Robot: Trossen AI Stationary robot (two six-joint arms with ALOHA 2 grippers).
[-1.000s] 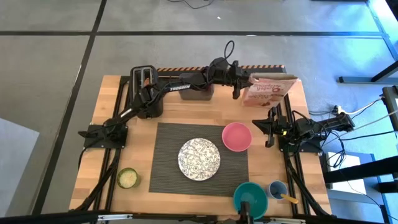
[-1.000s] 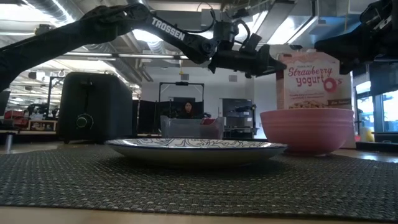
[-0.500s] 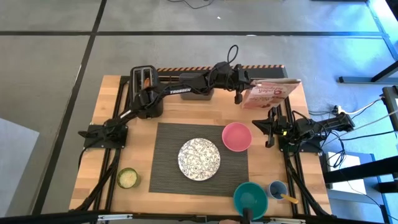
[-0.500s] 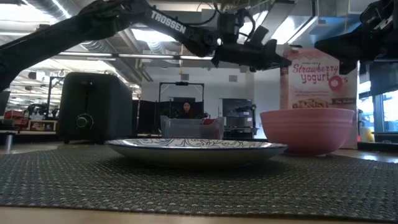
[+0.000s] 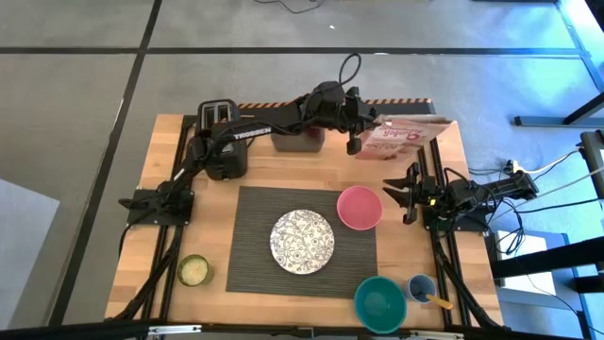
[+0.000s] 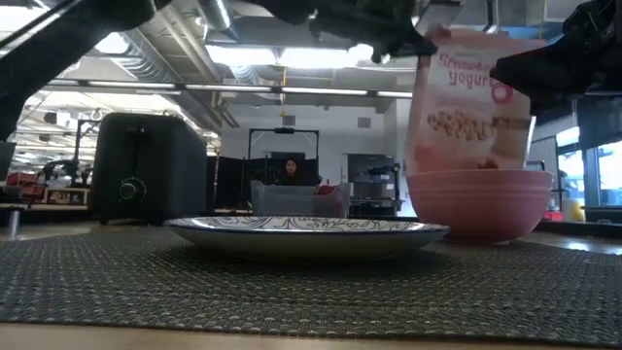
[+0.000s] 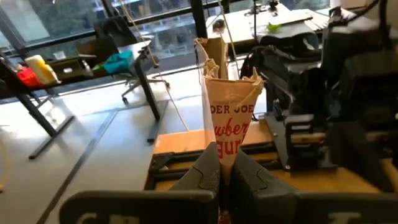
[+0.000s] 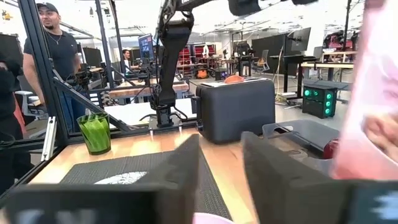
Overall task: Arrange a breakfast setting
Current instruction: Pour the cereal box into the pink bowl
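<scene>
1. Green glass: near-left part of the tabletop point(image 5: 160, 161), beside the mat.
2. Black toaster point(image 5: 216, 121): far left.
3. Grey ribbed mat point(image 5: 255, 246): centre, carrying the patterned plate point(image 5: 302, 240) and the pink bowl point(image 5: 360, 207).
4. Left tool point(image 5: 356, 142): clamped on the top edge of the cereal box point(image 5: 404, 138), which is tilted, apparently lifted.
5. Right tool point(image 5: 411, 192): just beside the pink bowl, fingers slightly parted, holding nothing.
6. Teal bowl point(image 5: 380, 302): near edge.

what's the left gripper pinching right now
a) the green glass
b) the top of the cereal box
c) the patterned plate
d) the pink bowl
b: the left gripper is shut on the top edge of the cereal box, which hangs tilted behind the pink bowl.
</scene>
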